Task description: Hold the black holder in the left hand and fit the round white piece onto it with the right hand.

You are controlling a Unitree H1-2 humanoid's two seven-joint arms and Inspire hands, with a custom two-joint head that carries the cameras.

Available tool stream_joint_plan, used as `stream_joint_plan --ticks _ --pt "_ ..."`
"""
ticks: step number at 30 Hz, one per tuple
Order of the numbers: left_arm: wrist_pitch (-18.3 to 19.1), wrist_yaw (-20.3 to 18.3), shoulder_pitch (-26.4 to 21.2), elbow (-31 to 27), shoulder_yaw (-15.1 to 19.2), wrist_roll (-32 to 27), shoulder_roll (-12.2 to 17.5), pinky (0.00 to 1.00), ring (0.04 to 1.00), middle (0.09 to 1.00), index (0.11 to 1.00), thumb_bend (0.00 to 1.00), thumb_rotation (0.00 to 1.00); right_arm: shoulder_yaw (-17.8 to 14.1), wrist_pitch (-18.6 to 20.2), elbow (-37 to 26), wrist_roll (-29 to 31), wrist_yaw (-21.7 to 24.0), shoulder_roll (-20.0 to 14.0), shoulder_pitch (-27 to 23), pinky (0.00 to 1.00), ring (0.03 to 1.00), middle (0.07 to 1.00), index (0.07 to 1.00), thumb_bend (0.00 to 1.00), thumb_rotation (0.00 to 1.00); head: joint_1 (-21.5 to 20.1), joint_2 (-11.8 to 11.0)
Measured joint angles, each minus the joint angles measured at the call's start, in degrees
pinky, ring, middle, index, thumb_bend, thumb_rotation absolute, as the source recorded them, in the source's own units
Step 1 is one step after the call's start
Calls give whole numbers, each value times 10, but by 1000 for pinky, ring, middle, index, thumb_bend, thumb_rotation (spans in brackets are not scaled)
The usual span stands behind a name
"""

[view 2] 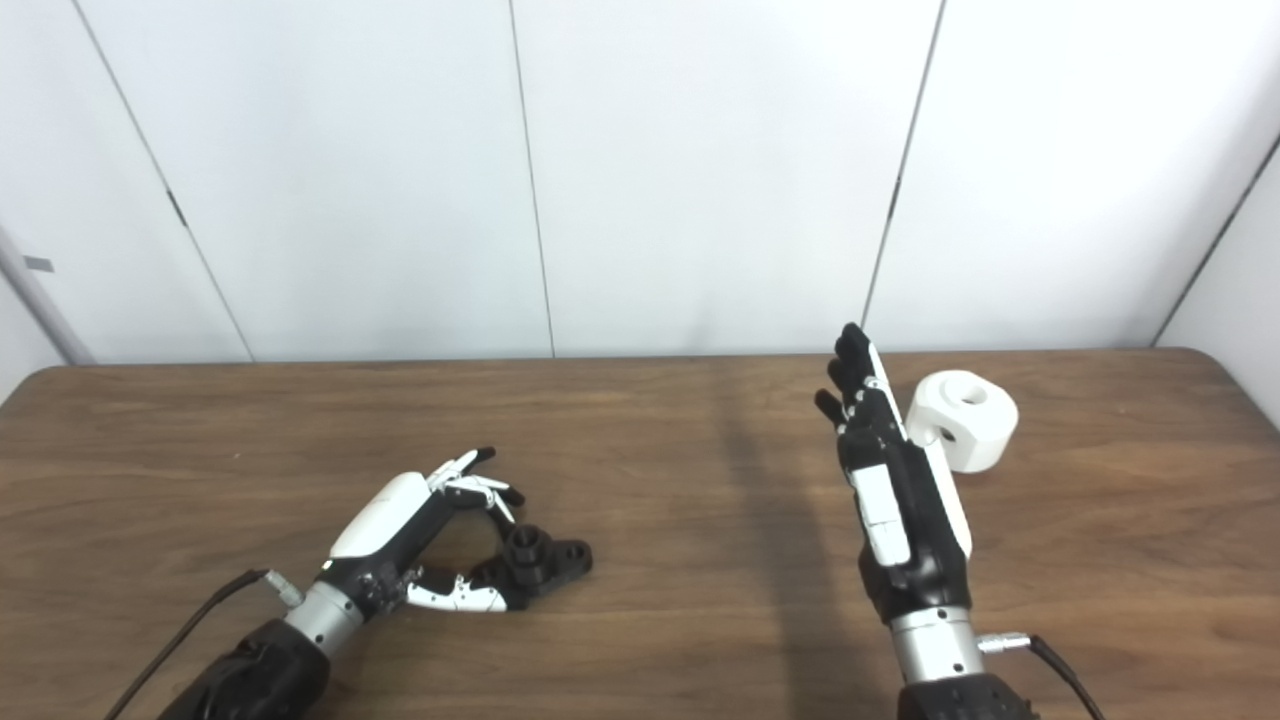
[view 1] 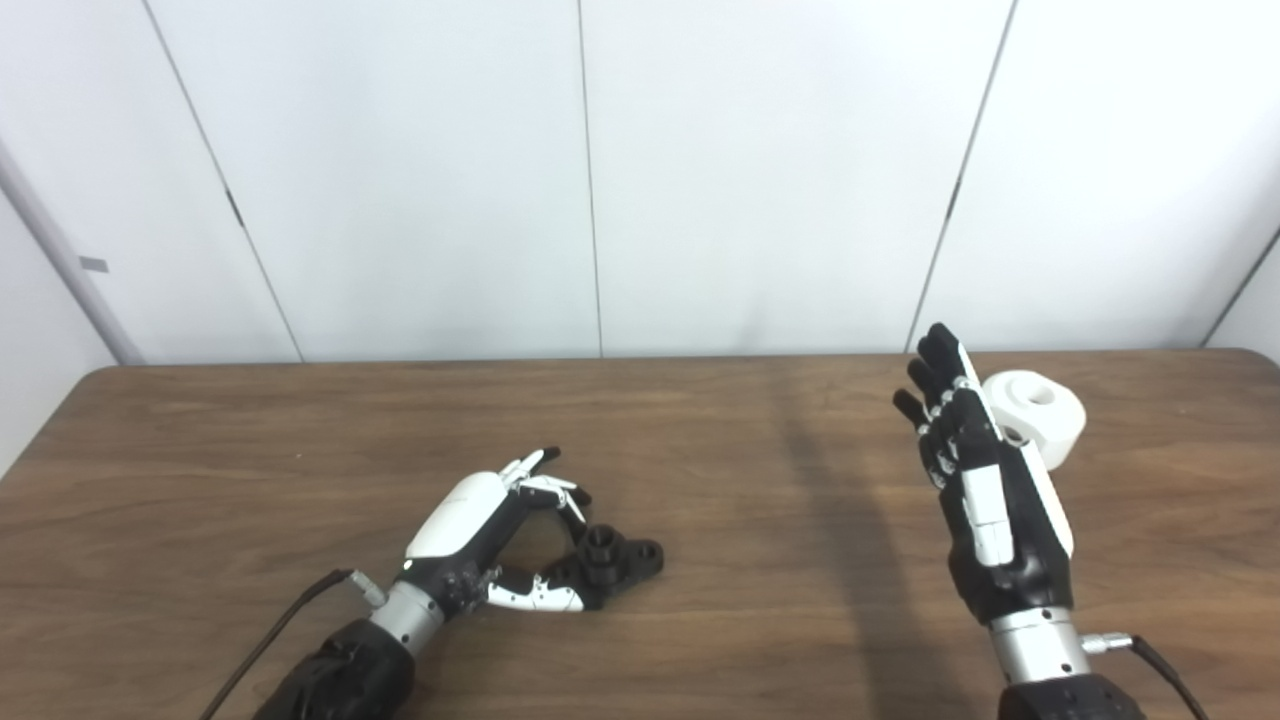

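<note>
Left hand [view 1: 480,525] low on the table [view 1: 700,450], fingers and thumb curled loosely around the black holder [view 1: 610,558]; holder sits on the wood, near-left of centre; whether the fingers actually press it, cannot tell; not lifted.

Right hand [view 1: 985,480] upright, fingers straight and together, holding nothing; just left of the round white piece [view 1: 1040,415], which lies on the table far right, hole showing on top.

Risks, as I judge them: flat right hand could nudge the white piece so it rolls toward the far edge, which is near; the left hand's closing could skid the holder out of a loose curl; hole and post could meet off-line and jam.

Room: broad bare wood between the hands; wall panels close behind.
</note>
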Motion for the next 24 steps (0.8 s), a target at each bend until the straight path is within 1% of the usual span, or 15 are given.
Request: stream_joint_plan --ticks 2,6,9,12,15,17,18,19,21,22,24 --pt "-5 0 -1 2 -1 0 -1 1000 973 756 481 523 51 -1 5 -3 0 -2 1 0 973 1000 1000 988 721 934 0 0" --pt "-25 2 -2 12 -2 0 -1 1000 969 753 481 522 49 -3 6 -13 0 -10 8 1 951 992 1000 978 715 916 -24 -1" --pt "-33 4 -4 21 -2 0 -2 1000 970 751 481 522 49 -3 7 -26 -1 -18 14 2 933 981 995 973 706 913 -30 1" --pt "-34 4 -5 23 -2 0 -4 1000 969 749 481 523 50 -3 16 -46 -5 -19 14 5 933 982 995 974 660 926 -33 2" --pt "-34 4 -5 23 -2 0 -7 1000 969 748 482 522 49 -5 39 -74 -16 -19 10 5 950 994 999 982 588 919 -36 5" --pt "-34 2 -5 23 -3 0 -10 1000 967 747 481 523 49 -10 64 -95 -32 -20 1 5 966 998 997 987 576 854 -40 9" --pt "-34 1 -5 23 -4 -1 -10 1000 967 748 481 523 49 -15 79 -106 -41 -20 -5 4 962 996 992 978 562 799 -43 10" --pt "-34 0 -5 23 -4 -1 -11 1000 968 748 481 523 49 -24 88 -114 -48 -21 -14 3 938 984 979 964 543 721 -43 10" --pt "-34 -1 -5 23 -4 -1 -11 1000 970 749 481 522 50 -42 102 -125 -67 -23 -33 0 907 971 964 947 506 638 -47 10" --pt "-34 -1 -5 23 -4 -1 -11 1000 971 750 481 523 50 -52 108 -130 -74 -23 -46 -2 865 958 955 938 472 567 -47 10" --pt "-34 -1 -5 23 -3 -2 -11 1000 971 749 481 523 50 -71 118 -139 -88 -24 -69 -8 808 934 931 915 482 528 -47 10"
